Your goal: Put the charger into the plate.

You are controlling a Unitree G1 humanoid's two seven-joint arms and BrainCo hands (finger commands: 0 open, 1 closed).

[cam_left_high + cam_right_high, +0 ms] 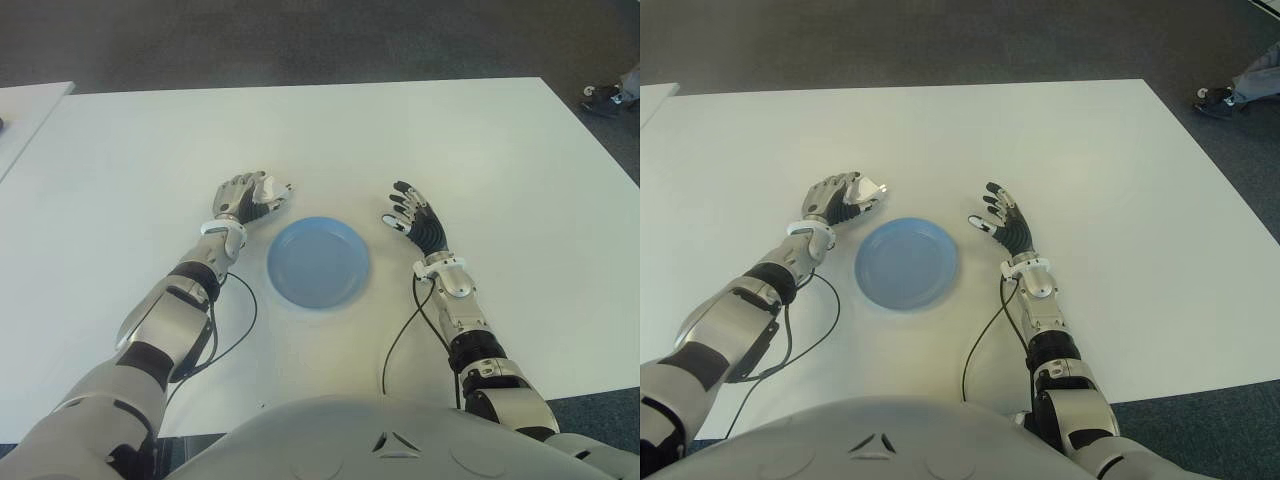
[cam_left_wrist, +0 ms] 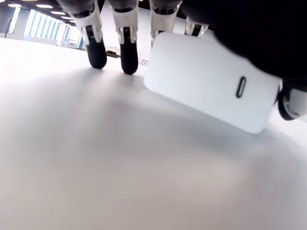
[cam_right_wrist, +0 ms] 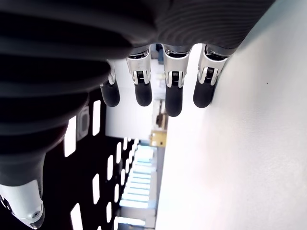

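The left hand (image 1: 250, 198) was just left of a blue plate (image 1: 318, 261) on the white counter (image 1: 120, 180), its fingers (image 2: 127, 48) open around a white charger (image 2: 211, 86). The charger sat on the counter, outside the plate, showing a small oval port; no brand or writing could be read on it. The plate held nothing. Right of the plate, apart from it, was the right hand (image 1: 412, 218), fingers (image 3: 172, 91) spread and holding nothing.

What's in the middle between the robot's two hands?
The empty blue plate lies between the left hand, open around the charger, and the open right hand, seen from both eyes.
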